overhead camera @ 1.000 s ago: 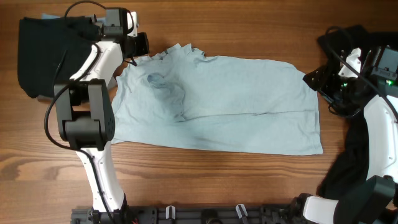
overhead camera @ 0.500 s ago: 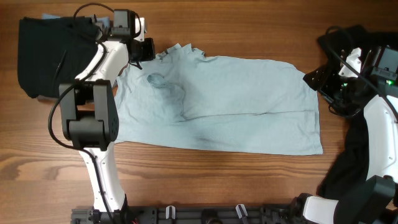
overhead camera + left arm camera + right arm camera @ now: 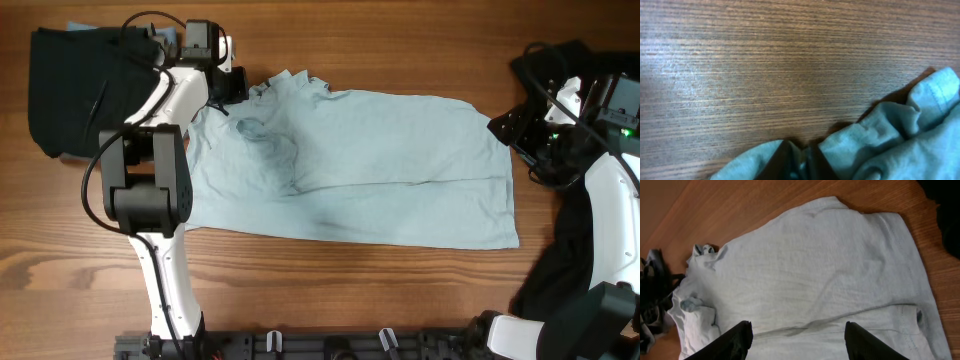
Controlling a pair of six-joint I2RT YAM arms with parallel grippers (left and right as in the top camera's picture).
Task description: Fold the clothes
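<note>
Low down, left hand (image 3: 799, 162) clenched on pale blue T-shirt (image 3: 380, 160) edge, right hand (image 3: 799, 332) released, hovering over it

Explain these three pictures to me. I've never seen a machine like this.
These are two white robot arms at a wooden table, each ending in a two-finger gripper. The wide picture looks straight down from above. The other two come from small cameras on the wrists, so each shows its own fingers at the bottom edge. A light-blue T-shirt lies spread out, rumpled at its left end. A black garment sits at the far left corner, and more black cloth lies by the right arm. The left gripper is shut, apparently pinching the T-shirt's edge near the collar. The right gripper is open at the shirt's other end, holding nothing.
</note>
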